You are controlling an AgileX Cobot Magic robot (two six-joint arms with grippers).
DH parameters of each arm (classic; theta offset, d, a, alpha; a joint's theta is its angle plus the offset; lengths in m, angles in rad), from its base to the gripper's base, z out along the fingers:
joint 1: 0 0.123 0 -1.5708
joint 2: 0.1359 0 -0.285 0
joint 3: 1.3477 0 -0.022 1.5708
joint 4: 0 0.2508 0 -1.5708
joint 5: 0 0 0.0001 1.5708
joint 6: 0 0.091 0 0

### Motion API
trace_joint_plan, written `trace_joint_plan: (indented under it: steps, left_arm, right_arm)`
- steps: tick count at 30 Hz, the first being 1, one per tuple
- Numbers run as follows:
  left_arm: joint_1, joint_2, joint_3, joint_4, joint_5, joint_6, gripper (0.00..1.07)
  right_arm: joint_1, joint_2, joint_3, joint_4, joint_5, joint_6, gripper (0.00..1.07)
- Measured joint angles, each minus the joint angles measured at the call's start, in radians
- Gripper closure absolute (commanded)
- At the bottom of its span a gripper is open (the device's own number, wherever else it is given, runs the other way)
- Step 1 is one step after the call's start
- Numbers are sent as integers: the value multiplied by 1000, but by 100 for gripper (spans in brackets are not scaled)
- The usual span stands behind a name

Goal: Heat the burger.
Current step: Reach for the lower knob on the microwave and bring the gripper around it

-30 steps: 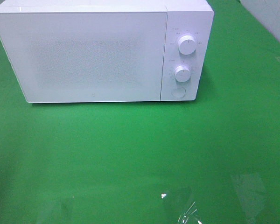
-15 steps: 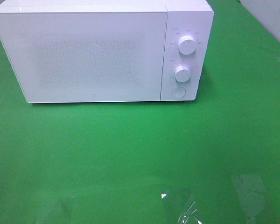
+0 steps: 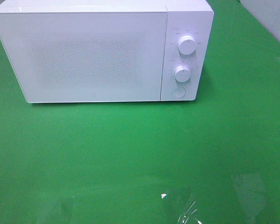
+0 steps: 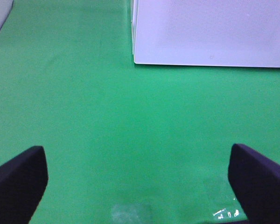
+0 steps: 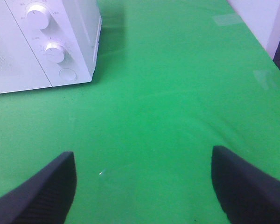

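- Green tabletop (image 3: 130, 154) fills most of every view, and the only large thing on it is a white microwave (image 3: 84, 56) standing at the far side.
- Its door (image 3: 88, 53) is shut flush, and the pale front shows nothing of the inside.
- On the panel to the right of the door sit an upper knob (image 3: 187, 45), a lower knob (image 3: 182, 73) and a round button (image 3: 178, 92) below them; nothing is touching them.
- The burger is not visible in any view. It is not on the open tabletop, and whether it lies inside behind the shut door cannot be told.
- The left tool (image 4: 139, 179) has its fingers wide apart with only bare tabletop between them, facing the microwave's left front corner.
- The right tool (image 5: 144, 182) is likewise spread and empty, well apart from the control panel it looks toward.
- Neither arm shows in the high view.
- Judging progress: if the burger is already inside, loading is done and setting the knobs is left. If it is not, the door must be opened and the burger fetched and put in first.
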Motion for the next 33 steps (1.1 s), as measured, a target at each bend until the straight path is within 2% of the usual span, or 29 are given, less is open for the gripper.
trace_joint_plan:
  steps: [33]
  left_arm:
    - [8, -30, 0, -6, -1, 0, 10]
  right_arm:
    - [0, 0, 0, 0, 0, 0, 31]
